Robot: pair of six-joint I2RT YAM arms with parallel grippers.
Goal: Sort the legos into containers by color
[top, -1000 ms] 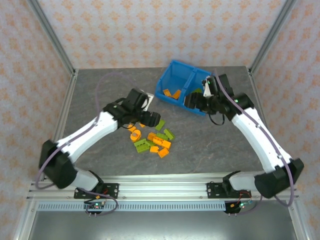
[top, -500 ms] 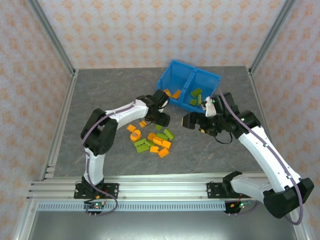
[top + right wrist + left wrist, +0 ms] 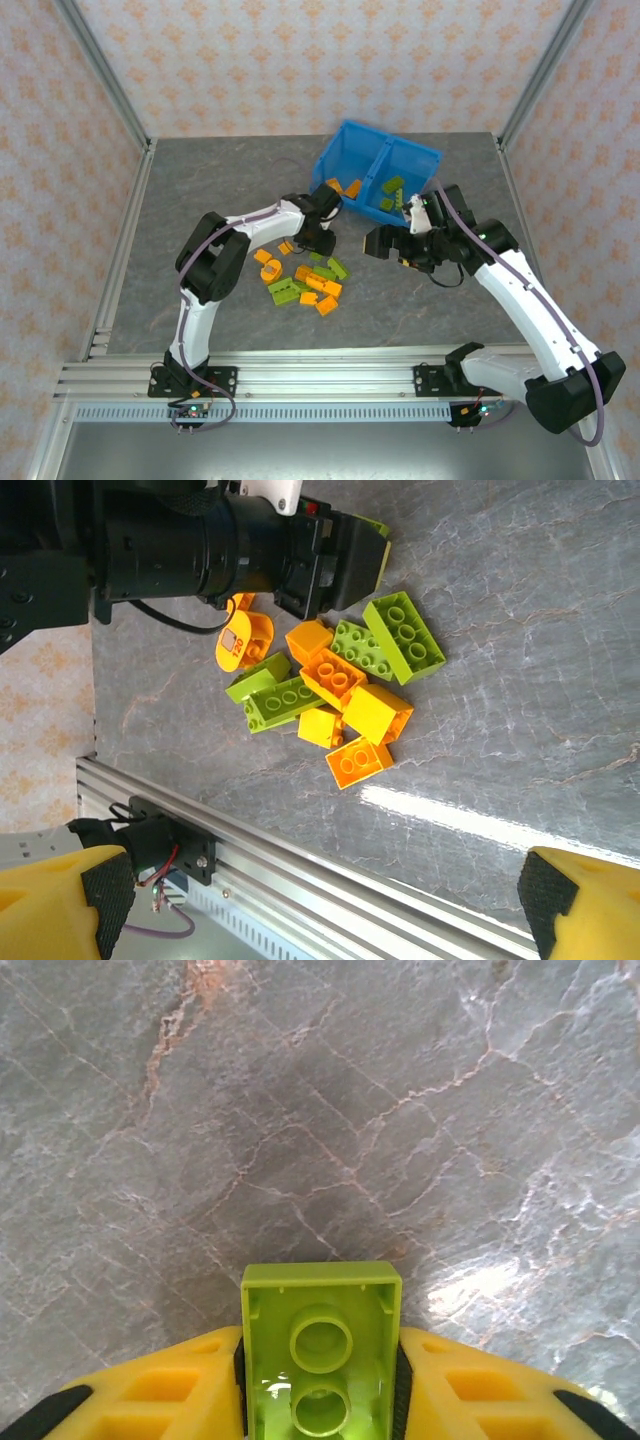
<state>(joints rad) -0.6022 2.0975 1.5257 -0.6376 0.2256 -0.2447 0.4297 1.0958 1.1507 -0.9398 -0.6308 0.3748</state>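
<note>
Legos are partly sorted. In the top view the bin (image 3: 378, 160) sits at about 1 o'clock on the desk (image 3: 200, 200). A few orange pieces lie in its left compartment (image 3: 345, 155) and a few green ones in its right compartment (image 3: 412, 165). The larger share is unsorted: roughly a dozen bricks, orange and green mixed, in a loose pile (image 3: 305, 280) just toward 6 o'clock from the desk's middle. We judge the job less than half done.

One piece is in hand. The left tool (image 3: 320, 1385), at the pile's 12 o'clock edge, is narrowed onto a green brick (image 3: 320, 1345), with a yellow finger (image 3: 160, 1395) pressed against each long side. The wrist view shows the brick just above bare desk, clear of the pile. Its long axis runs along the fingers, from 6 to 12 o'clock in that view, and its far end sticks out past the fingertips. The hollow underside with its two round tubes faces the camera, so we take it the studs face away. By colour it belongs in the right compartment.

The right tool (image 3: 320, 880) hovers at about 3 o'clock from the pile, its fingers spread wide with nothing between them. It looks down on the mixed bricks — a large green one (image 3: 405, 635) lies nearest the pile's edge.
</note>
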